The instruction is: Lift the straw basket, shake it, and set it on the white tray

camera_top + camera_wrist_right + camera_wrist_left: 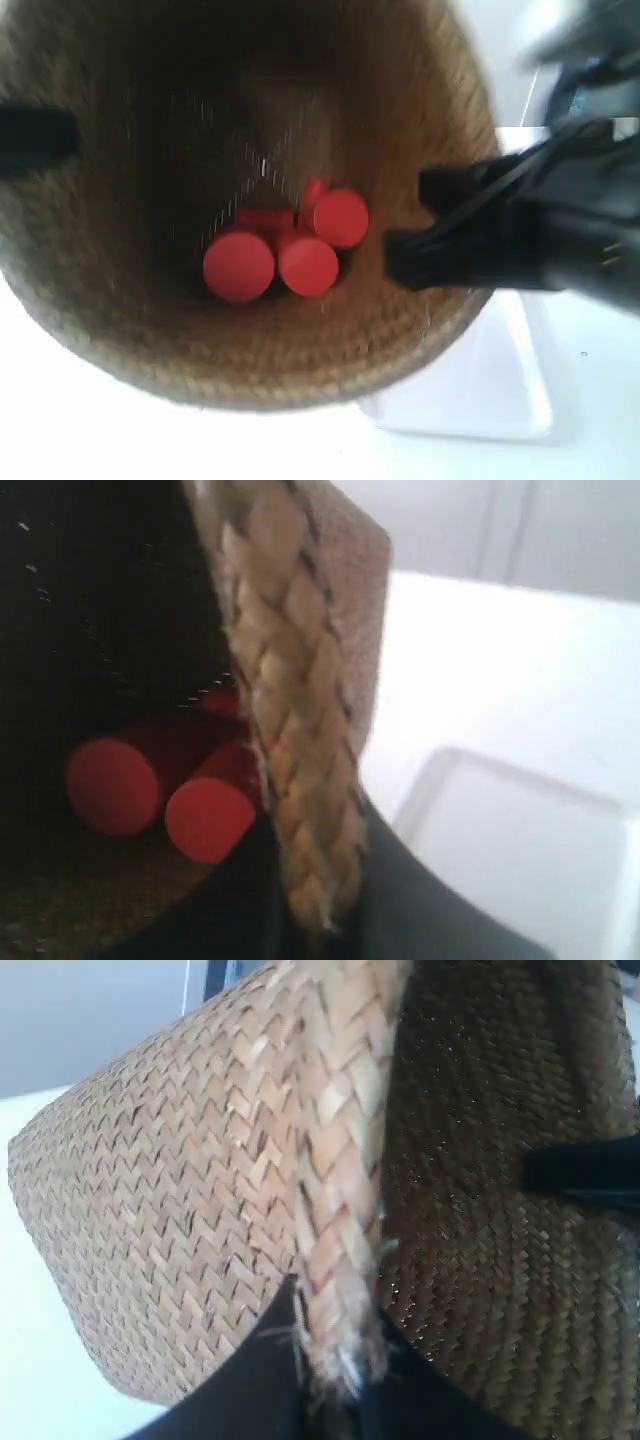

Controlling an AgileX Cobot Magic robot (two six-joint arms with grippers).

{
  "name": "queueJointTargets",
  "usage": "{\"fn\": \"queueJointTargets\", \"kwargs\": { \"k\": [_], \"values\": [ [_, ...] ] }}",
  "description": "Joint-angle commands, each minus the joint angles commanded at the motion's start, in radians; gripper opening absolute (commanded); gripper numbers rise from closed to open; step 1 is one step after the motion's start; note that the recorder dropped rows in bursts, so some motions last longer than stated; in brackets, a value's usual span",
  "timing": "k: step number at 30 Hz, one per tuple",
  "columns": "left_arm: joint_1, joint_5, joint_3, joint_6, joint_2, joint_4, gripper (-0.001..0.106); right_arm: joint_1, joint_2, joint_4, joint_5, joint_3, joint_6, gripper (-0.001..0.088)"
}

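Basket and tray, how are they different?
The basket is brown woven straw; the tray is smooth and white. The basket is deep, with red cylinders inside; the tray is flat and shallow. The left gripper and right gripper pinch the basket's rim; no gripper holds the tray. Both can hold things.

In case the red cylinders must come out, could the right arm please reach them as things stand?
Probably not: the right gripper is clamped on the rim of the straw basket, and the red cylinders lie deep inside it.
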Motion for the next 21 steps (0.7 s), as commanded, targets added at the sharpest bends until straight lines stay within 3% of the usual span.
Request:
{"fn": "queueJointTargets", "kwargs": {
  "k": [1, 3, 5, 8, 10, 13, 15, 17, 19, 21],
  "values": [
    [0.000, 0.029, -0.030, 0.000, -0.016, -0.022, 0.000, 0.010, -0.039, 0.074, -0.055, -0.020, -0.041, 0.0000],
    [0.000, 0.027, -0.064, -0.008, -0.047, -0.046, 0.000, 0.017, -0.105, 0.098, -0.141, -0.025, -0.076, 0.0000],
    [0.000, -0.036, -0.043, 0.022, -0.056, 0.018, 0.000, 0.009, -0.098, -0.027, -0.121, 0.021, -0.049, 0.0000],
    [0.000, -0.137, 0.062, 0.001, -0.001, 0.049, 0.000, -0.016, 0.026, -0.197, 0.020, 0.109, 0.169, 0.0000],
    [0.000, -0.050, 0.059, -0.078, 0.014, 0.042, 0.000, -0.009, 0.040, -0.108, 0.006, 0.079, 0.108, 0.0000],
    [0.000, 0.080, -0.024, -0.093, -0.023, -0.005, 0.000, 0.016, -0.034, 0.093, -0.150, -0.011, -0.041, 0.0000],
    [0.000, 0.054, -0.058, -0.085, -0.054, -0.015, 0.000, 0.026, -0.076, 0.064, -0.194, -0.037, -0.042, 0.0000],
    [0.000, -0.054, -0.038, -0.057, -0.054, 0.063, 0.000, 0.018, -0.049, -0.072, -0.116, -0.007, 0.008, 0.0000],
    [0.000, -0.135, 0.013, -0.108, -0.022, 0.113, 0.000, 0.003, 0.046, -0.165, -0.021, 0.044, 0.115, 0.0000],
    [0.000, -0.096, 0.015, -0.153, 0.009, 0.128, 0.000, -0.001, 0.089, -0.170, 0.047, 0.028, 0.100, 0.0000]
  ]
}}
